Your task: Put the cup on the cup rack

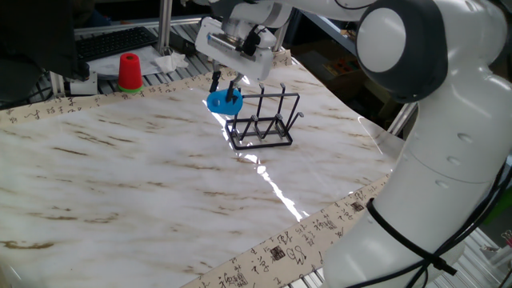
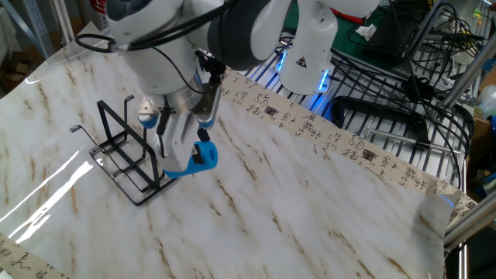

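Worktop — marbled sheet with a printed border strip. We see the single arm reaching in from the far side, wrist bent down over the rack area.

Cup rack: black wire, rectangular base flat on the worktop, prongs slanting up. In the other fixed view it sits at about 9 o'clock from the held cup, just beside it.

Tool: clenched on the cup, fingers pinching its wall. In the other fixed view the tool points downward with a slight lean.

Cup: blue, held off the worktop, tipped so that its long axis lies well away from upright — the open end appears turned sideways, though we cannot tell exactly how far. From one fixed view it hangs at roughly 10 o'clock of the rack, near the nearest prong tip; in the other view the cup overlaps the rack's end frame, and we cannot tell whether they touch.

Judgement: the coming move turns on lining the cup mouth with a prong. The prongs slant outward and up, so the cup's axis likely needs to match, mouth down, above a tip. Not yet seated.

Red cup stands at the far edge, well apart, uninvolved.
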Robot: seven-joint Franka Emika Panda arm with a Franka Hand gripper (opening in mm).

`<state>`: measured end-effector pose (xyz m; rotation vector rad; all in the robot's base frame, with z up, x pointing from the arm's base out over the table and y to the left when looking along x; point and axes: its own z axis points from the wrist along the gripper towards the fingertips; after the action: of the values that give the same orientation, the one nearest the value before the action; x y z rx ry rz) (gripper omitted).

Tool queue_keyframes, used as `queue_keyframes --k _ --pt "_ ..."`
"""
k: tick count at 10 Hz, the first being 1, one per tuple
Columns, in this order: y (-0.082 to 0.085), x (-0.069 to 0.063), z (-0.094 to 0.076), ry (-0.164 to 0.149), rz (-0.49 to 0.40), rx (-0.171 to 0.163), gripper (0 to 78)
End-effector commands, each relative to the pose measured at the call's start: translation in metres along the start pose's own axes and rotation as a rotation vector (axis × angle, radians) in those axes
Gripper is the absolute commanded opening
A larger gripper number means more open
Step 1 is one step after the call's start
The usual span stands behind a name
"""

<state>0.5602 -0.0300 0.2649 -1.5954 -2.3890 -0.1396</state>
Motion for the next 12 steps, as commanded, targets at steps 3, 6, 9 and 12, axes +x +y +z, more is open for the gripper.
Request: queue_keyframes --k 3,6,9,12 --pt "-0.0056 -0.0027 -0.0033 0.024 0.026 0.021 1.4" --pt "-0.0094 -0.0043 -0.0044 0.017 0.060 0.022 1.4" --pt "-0.0126 -0.0038 -0.0024 0.009 0.074 0.026 1.4" --pt "-0.0139 -0.0031 -0.0008 0.021 0.065 0.022 1.4"
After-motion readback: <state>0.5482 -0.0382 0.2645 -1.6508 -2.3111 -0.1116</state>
